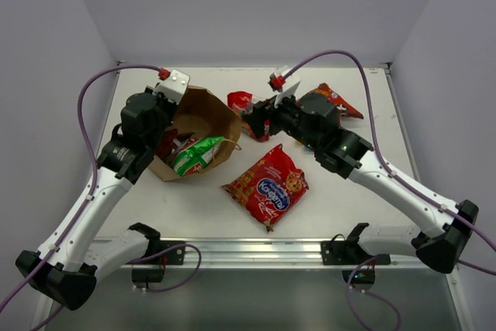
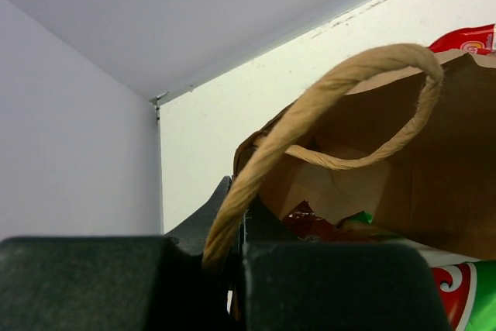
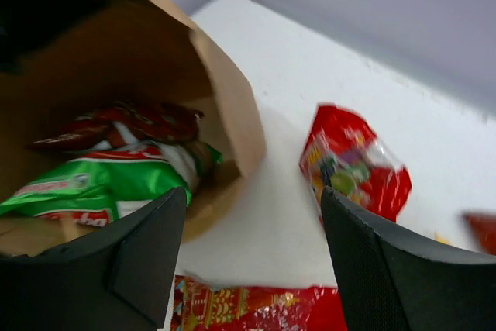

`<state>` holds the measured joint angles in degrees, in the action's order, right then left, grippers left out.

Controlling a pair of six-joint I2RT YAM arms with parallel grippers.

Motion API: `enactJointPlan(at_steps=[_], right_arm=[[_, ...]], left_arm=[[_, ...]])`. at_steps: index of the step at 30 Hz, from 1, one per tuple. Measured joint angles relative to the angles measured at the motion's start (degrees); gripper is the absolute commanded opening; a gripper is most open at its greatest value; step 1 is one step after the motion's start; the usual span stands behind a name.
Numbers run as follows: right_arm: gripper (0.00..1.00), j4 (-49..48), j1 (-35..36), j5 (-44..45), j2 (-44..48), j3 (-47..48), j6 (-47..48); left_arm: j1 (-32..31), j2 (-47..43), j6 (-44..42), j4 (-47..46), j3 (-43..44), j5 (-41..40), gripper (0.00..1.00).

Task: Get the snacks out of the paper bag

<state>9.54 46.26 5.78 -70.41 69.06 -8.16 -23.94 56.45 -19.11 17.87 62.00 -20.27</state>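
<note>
One camera high, two on wrists.
The top view looks down on the whole table point(image 1: 349, 191); both wrist views sit near the paper bag point(image 1: 209, 110) point(image 2: 449, 176) point(image 3: 116, 60), which all three show.

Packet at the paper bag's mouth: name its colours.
The packet is green and white with red print, clearest in the right wrist view.

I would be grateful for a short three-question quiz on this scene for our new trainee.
1. True or false: the green-and-white packet lies outside the paper bag.
2. What does the left gripper grip? A) the bag's handle B) a red packet C) nothing
3. Is the right gripper open or shut?
Key: 1 false, it lies inside the bag's mouth; 2 A; 3 open.
</note>
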Motion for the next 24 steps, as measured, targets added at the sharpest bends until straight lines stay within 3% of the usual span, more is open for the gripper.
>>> enactJointPlan(at_steps=[5,12,24], right_arm=[[0.73,-0.81,5.33,-7.61,-1.64,9.14,11.32],[0.70,-0.26,6.21,-17.46,-12.87,15.63,20.39],[0.73,-3.50,11.76,-19.56,-25.79,16.15,27.87]], left_arm=[[0.00,-0.09,0.09,0.44,-0.04,3.41,0.00],[0.00,-1.03,1.16,1.53,-0.04,6.95,0.00],[0.00,-1.27,4.59,4.39,0.74,9.64,0.00]])
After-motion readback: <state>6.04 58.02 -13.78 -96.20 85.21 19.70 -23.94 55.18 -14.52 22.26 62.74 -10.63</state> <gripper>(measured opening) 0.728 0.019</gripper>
